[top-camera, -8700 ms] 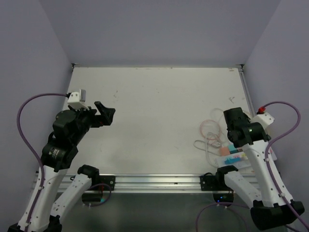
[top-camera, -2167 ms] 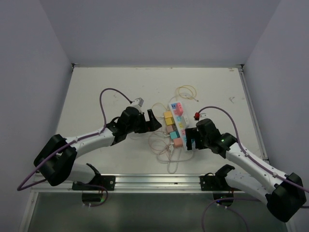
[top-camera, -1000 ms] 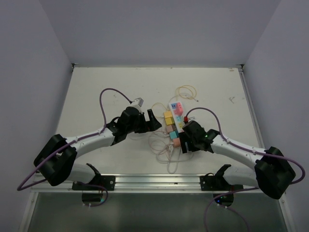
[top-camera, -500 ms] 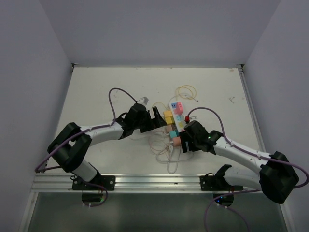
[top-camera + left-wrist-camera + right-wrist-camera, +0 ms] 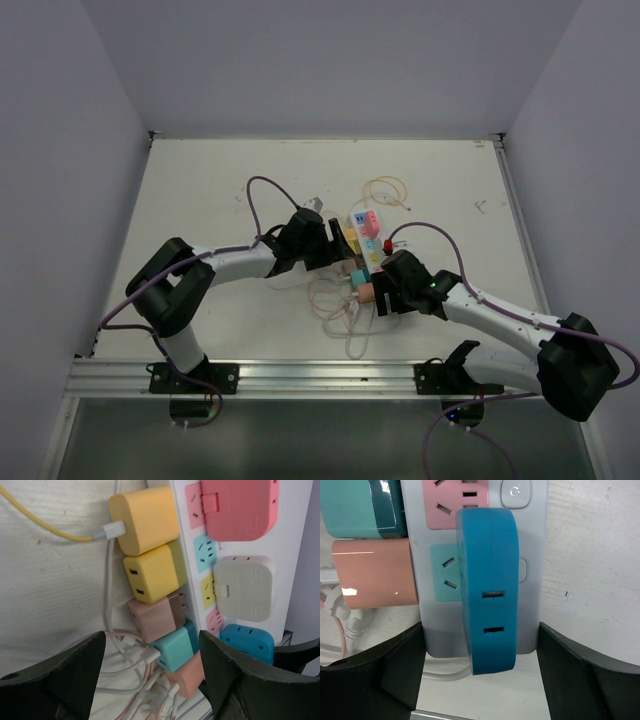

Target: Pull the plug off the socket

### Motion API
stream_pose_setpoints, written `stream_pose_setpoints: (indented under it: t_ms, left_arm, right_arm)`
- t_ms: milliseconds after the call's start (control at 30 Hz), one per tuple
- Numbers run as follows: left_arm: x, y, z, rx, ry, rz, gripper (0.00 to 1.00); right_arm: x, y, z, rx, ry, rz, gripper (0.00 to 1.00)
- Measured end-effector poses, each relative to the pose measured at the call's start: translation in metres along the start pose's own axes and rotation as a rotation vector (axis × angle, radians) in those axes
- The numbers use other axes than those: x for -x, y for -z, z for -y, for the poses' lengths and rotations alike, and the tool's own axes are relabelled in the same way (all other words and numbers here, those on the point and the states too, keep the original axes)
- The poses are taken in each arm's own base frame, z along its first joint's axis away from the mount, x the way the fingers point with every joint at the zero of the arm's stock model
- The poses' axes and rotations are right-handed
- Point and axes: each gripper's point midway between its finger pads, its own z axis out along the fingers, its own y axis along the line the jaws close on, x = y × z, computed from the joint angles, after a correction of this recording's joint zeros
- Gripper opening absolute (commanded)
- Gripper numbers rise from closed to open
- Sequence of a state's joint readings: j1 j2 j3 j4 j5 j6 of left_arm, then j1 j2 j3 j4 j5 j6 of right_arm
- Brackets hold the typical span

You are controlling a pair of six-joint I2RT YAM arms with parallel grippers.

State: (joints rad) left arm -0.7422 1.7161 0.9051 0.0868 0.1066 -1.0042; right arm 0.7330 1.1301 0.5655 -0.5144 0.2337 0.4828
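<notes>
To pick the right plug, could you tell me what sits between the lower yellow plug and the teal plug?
A tan plug, its prongs showing beside the socket, in the left wrist view.

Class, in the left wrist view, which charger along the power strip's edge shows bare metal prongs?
The brownish-pink charger, between the lower yellow charger and the teal charger; the others' prongs are hidden.

A robotics lab cell: white table (image 5: 230, 180) walled by plain lavender panels (image 5: 330, 60), aluminium rail (image 5: 320, 375) at front.
</notes>
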Motion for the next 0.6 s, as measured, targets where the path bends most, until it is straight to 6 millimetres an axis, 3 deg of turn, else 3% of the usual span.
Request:
stream_pose_setpoints:
  t_ms: [167, 300, 600]
  left_arm:
    - [0.009, -0.008, 0.029, 0.03, -0.028, 0.043, 0.74]
    - [0.008, -0.018, 0.036, 0.129, -0.05, 0.054, 0.66]
    - [-0.016, -0.025, 0.002, 0.33, -0.063, 0.018, 0.66]
  right_arm:
    - [0.0, 0.0, 0.0, 0.0, -0.001, 0.0, 0.01]
    - [0.0, 0.0, 0.0, 0.0, -0.005, 0.0, 0.01]
    - [-0.002, -0.002, 0.0, -0.001, -0.008, 0.0, 0.01]
